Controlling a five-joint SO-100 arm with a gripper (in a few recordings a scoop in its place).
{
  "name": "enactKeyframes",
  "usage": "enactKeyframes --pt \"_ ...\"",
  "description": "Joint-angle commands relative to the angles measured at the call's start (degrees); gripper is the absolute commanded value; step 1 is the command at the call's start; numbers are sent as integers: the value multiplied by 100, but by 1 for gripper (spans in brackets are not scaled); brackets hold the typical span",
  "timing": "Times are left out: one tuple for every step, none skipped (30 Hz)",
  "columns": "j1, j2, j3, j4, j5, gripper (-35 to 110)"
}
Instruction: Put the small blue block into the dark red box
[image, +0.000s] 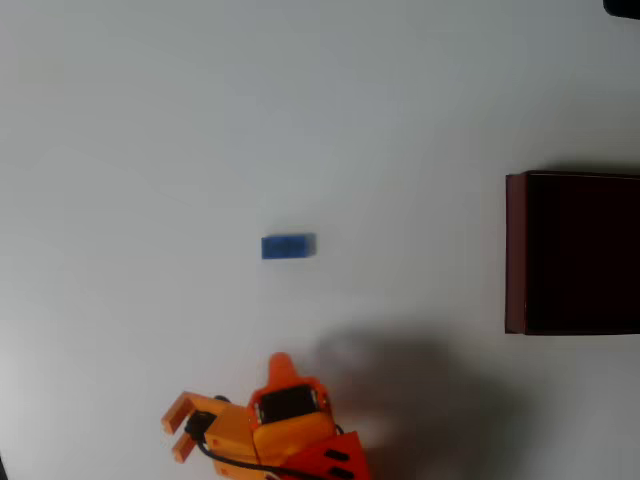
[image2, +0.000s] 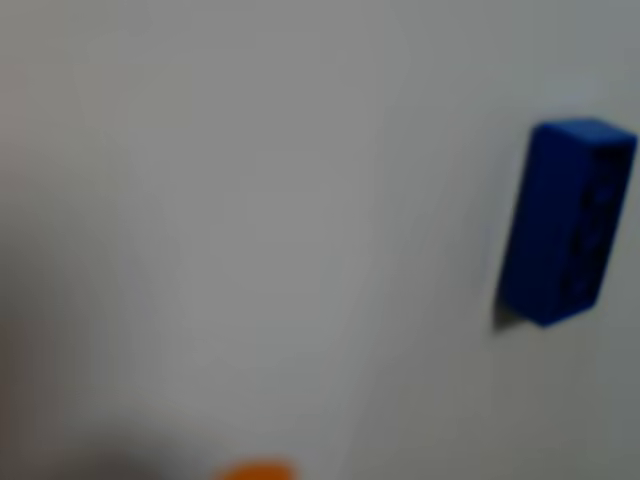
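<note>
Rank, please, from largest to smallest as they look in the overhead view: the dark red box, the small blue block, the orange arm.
1. dark red box, although the picture's edge cuts it
2. orange arm, also cut by the edge
3. small blue block, clearly the smallest

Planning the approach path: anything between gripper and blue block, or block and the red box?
Nothing visible. In the overhead view, bare white table lies between the gripper and the small blue block, and between the block and the dark red box.
</note>
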Motion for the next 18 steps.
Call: enactKeyframes --pt "18 35 35 44 70 0" --pt "18 35 35 44 70 0" --pt "9 35 35 44 79 0" --pt "0 35 35 44 105 0" --pt "-44 44 35 44 123 0" --pt "-79 53 35 26 141 0" --pt "-114 53 -18 9 105 0" --pt "-141 62 -53 0 97 0" --pt "-114 62 -62 -18 202 0" --pt "-62 53 -79 -53 299 0" --pt "-53 26 -97 -97 352 1" --pt "53 -70 -123 -158 422 4" --pt "185 -255 -176 -211 475 9" --pt "281 -501 -237 -308 466 14" --pt "325 -782 -334 -431 439 17" --pt "308 -1090 -439 -580 413 18" --pt "264 -1424 -562 -773 404 19" --pt "193 -1837 -738 -984 369 19"
